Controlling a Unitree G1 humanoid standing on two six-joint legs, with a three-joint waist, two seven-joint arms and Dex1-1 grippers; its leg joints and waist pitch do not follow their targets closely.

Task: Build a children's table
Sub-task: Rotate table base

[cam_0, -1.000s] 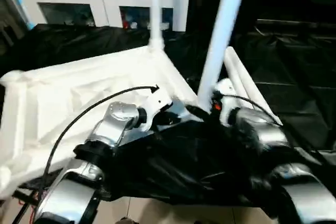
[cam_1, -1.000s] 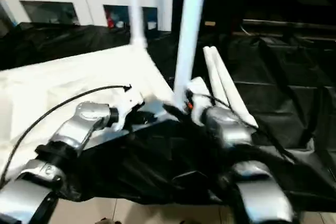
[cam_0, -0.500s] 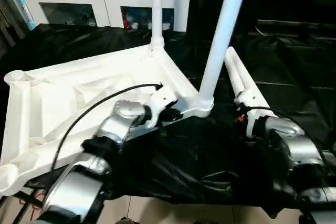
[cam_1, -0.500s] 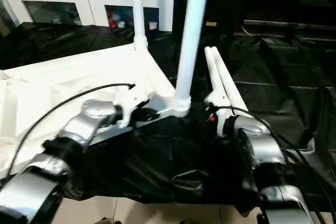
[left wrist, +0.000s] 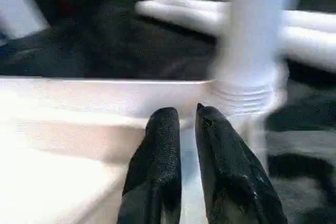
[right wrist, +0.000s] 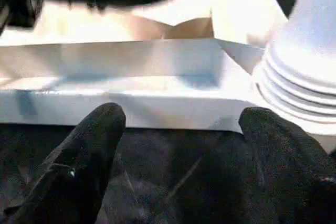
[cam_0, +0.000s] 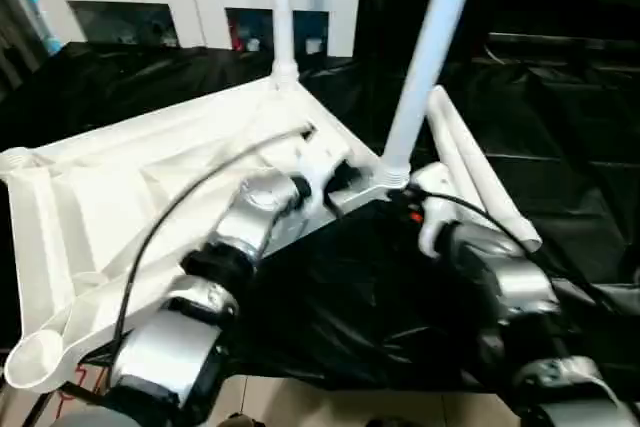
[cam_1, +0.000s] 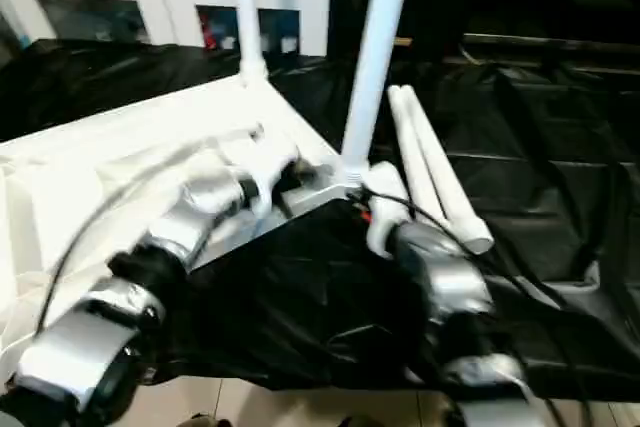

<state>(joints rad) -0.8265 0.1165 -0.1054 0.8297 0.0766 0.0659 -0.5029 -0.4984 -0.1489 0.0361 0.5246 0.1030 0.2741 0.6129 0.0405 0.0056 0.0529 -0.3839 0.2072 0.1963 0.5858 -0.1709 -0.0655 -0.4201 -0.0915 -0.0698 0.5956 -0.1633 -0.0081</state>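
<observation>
The tabletop [cam_0: 150, 187] lies underside up on the black sheet [cam_0: 380, 297], with two legs standing in its far and near right corner sockets and two spare legs [cam_0: 480, 172] lying just beside it; the near leg [cam_0: 425, 57] is judged at risk of being tilted or unseated if its base is knocked by either arm. The left gripper [left wrist: 186, 116] is seen with fingers almost together, a narrow gap between them, nothing pinched, just beside the socket. The right gripper [right wrist: 178, 116] is spread wide and empty, facing the tabletop's edge.

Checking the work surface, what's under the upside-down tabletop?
Black sheeting lies under the tabletop and spreads past its edges. What supports the sheeting is covered.
</observation>
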